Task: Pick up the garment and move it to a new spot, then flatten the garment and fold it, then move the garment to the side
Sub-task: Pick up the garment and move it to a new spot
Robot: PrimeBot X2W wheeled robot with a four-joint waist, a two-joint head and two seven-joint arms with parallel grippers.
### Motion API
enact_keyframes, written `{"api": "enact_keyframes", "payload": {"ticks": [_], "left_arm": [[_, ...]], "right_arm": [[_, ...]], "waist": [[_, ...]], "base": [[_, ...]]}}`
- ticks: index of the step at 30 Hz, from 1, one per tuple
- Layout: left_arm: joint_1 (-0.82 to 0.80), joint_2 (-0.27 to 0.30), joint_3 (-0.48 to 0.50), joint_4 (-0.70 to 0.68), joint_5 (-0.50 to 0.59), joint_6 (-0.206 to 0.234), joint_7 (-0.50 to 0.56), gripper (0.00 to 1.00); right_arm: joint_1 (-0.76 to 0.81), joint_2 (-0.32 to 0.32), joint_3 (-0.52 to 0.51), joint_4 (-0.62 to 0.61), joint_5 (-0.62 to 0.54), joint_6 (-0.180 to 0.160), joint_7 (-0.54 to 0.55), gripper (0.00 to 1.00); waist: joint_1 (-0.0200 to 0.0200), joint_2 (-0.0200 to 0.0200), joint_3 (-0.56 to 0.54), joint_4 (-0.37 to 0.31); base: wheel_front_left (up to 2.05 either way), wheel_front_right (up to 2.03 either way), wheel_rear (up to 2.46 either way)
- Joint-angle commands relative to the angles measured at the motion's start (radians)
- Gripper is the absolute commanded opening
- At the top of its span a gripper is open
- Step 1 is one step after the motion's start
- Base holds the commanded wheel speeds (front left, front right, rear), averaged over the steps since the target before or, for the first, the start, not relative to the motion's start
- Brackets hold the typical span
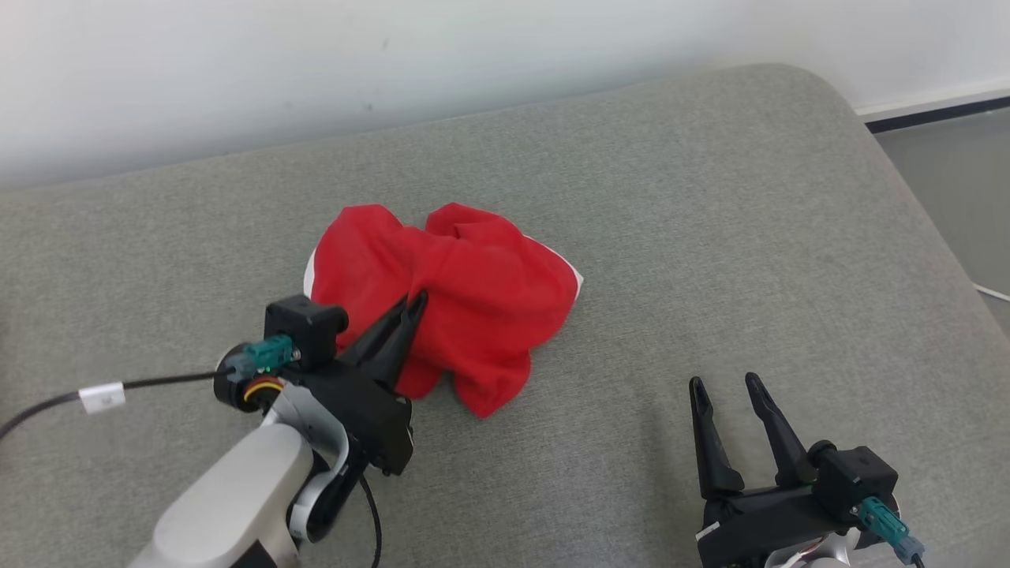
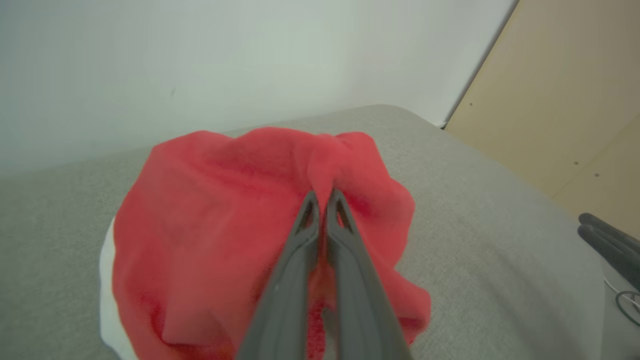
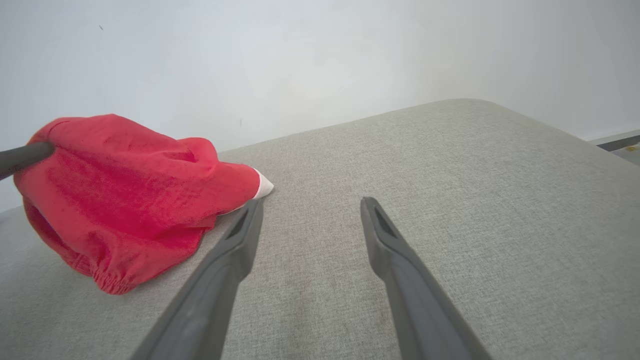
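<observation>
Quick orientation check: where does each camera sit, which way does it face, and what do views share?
Head view: high, facing forward and down onto the grey cushion; left gripper shut on the red garment, right gripper open.
Left wrist view: looks along its closed fingers into the garment, toward the wall.
Right wrist view: low over the cushion, along its spread fingers.
Shared: both wrist views catch the garment and wall.
</observation>
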Motion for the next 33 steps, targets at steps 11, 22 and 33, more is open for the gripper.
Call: {"api": "enact_keyframes", "payload": {"ticks": [11,22,33], "left_arm": [[0.019,-0.063,0.03,0.084,0.025,-0.003,-0.122,1.0],[0.152,-0.021,0.325,-0.115,0.206,0.062,-0.136,1.0],[0.449,-0.043,0.579,-0.295,0.404,0.026,-0.137,1.0]], "right_arm": [[0.016,0.0,0.0,0.003,-0.023,-0.002,-0.002,1.0],[0.046,0.0,-0.001,0.01,-0.032,-0.002,-0.002,1.0],[0.069,0.0,0.002,0.003,-0.038,-0.002,-0.002,1.0]], "waist": [[0.0,0.0,-0.039,0.066],[0.0,0.0,-0.105,0.123],[0.0,0.0,-0.144,0.165]], "base": [[0.0,0.0,0.0],[0.0,0.0,0.0],[0.0,0.0,0.0]]}}
